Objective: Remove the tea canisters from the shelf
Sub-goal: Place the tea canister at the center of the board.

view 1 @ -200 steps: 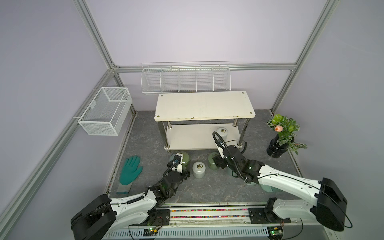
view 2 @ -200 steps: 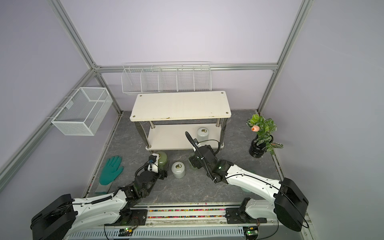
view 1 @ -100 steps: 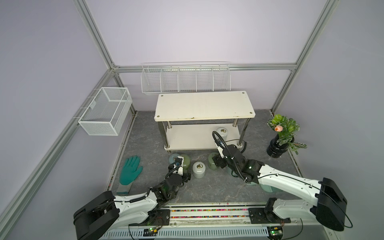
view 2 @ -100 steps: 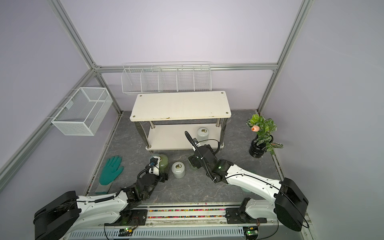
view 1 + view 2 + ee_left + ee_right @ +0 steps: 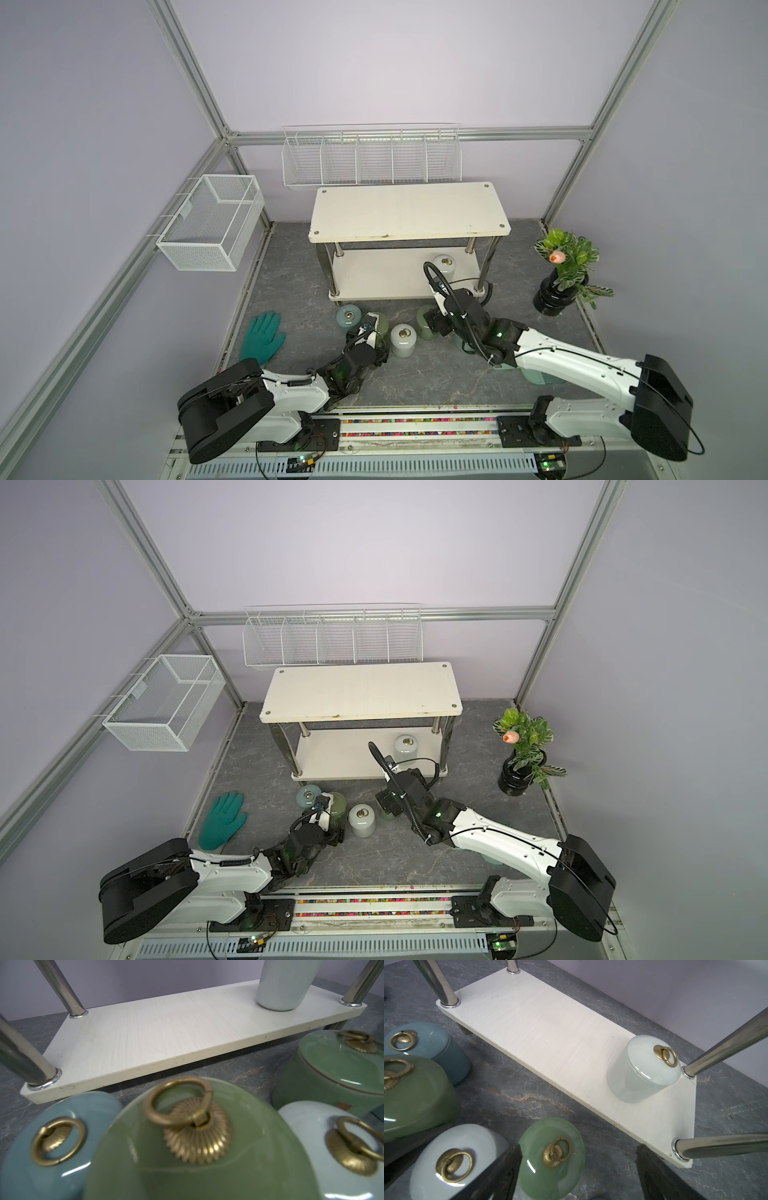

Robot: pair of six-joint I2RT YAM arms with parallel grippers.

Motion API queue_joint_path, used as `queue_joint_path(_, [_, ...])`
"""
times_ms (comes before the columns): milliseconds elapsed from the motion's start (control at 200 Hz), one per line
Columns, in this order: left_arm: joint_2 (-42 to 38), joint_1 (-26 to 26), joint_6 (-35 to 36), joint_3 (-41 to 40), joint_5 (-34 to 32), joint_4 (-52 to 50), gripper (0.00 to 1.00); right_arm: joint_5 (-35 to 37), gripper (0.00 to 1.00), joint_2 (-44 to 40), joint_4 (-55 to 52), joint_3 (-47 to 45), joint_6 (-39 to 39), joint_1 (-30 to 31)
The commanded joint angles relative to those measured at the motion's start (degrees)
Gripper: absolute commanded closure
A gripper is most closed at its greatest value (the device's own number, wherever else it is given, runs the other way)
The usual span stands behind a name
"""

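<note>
Tea canisters (image 5: 402,343): white canister (image 5: 444,266) stood on shelf (image 5: 374,274), others on counter (image 5: 415,382) mid-frame | right tool (image 5: 578,1147): was wide open over green canister (image 5: 537,1169), held nothing | left tool (image 5: 373,332): grip could not be told

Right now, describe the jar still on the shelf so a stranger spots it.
Find the cream two-tier shelf at the back. On its lower board, nearest the potted plant, stands a white jar. The other jars sit on the floor.
</note>
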Motion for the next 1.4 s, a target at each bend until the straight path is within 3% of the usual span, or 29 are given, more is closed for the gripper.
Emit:
queue_joint_path(0, [0.7, -0.8, 0.7, 3.7, 0.9, 6.0, 0.22, 1.1, 0.11, -0.5, -0.7, 0.5, -0.3, 0.4])
queue_joint_path(845, [11.1, -0.9, -2.1, 3.8, 8.0, 8.8, 0.21, 1.4, 0.11, 1.1, -1.1, 1.7, 0.0, 0.4])
queue_joint_path(1394, [10.1, -1.0, -6.9, 4.0, 8.0, -3.9, 0.21, 1.6, 0.11, 2.2, -0.4, 1.6, 0.1, 0.4])
